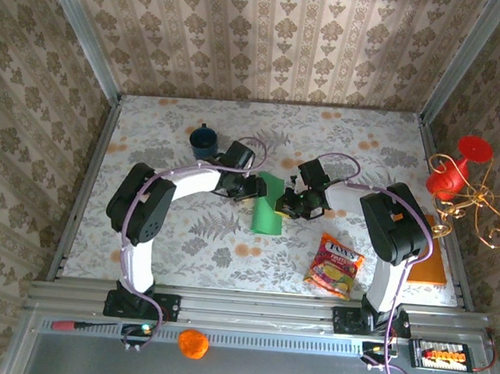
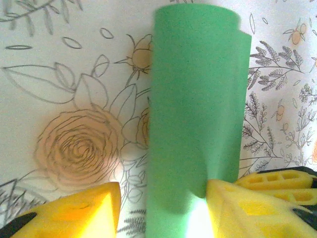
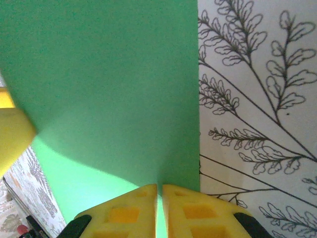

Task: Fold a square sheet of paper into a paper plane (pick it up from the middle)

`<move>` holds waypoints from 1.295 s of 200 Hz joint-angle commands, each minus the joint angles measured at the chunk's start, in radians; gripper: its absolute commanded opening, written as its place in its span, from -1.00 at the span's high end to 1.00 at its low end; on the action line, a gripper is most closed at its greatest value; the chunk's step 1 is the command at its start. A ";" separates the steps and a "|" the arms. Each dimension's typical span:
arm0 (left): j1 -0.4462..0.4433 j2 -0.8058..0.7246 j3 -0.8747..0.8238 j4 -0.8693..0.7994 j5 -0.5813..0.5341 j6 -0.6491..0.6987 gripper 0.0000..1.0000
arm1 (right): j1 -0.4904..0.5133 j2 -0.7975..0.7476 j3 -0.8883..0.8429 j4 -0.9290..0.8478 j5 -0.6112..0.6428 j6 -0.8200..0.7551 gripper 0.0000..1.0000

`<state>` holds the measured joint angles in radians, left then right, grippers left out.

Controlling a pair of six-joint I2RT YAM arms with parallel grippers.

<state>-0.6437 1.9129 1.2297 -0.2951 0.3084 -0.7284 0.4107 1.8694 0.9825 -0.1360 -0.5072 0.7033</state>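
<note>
The square sheet of paper (image 1: 268,204) is bright green and lies bent over on itself as a narrow upright strip in mid-table. My left gripper (image 1: 257,188) is at its upper left edge. In the left wrist view the paper (image 2: 198,114) curls up between the wide-apart yellow fingers (image 2: 84,213) of the open left gripper (image 2: 163,208); only the right finger touches it. My right gripper (image 1: 285,205) is at the strip's right side. In the right wrist view the gripper (image 3: 159,196) is shut on the paper (image 3: 109,84), pinching its near edge. The paper plane is not made yet.
A blue mug (image 1: 205,140) stands behind the left gripper. A colourful snack packet (image 1: 336,265) lies near the right arm's base, an orange-brown board (image 1: 433,253) at the right edge, and a red and gold ornament (image 1: 459,173) beyond it. The walls close in on three sides.
</note>
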 commanded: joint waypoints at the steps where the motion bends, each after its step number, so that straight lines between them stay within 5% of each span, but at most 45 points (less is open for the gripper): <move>1: -0.024 -0.032 0.026 -0.158 -0.030 0.037 -0.11 | 0.005 0.039 -0.013 -0.076 0.078 0.005 0.70; 71: -0.077 0.012 0.078 -0.218 -0.045 0.060 -0.24 | 0.004 0.027 0.012 -0.071 0.068 0.022 0.69; 140: -0.071 0.060 0.128 -0.293 -0.093 0.078 0.17 | -0.002 -0.052 0.049 -0.066 0.039 0.046 0.56; 259: -0.045 0.078 0.097 -0.293 -0.126 0.091 0.33 | -0.042 -0.166 0.014 -0.075 0.102 0.042 0.45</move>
<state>-0.6994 1.9797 1.3342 -0.5632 0.2268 -0.6353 0.3729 1.7210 1.0126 -0.1860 -0.4255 0.7399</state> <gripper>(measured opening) 0.338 0.273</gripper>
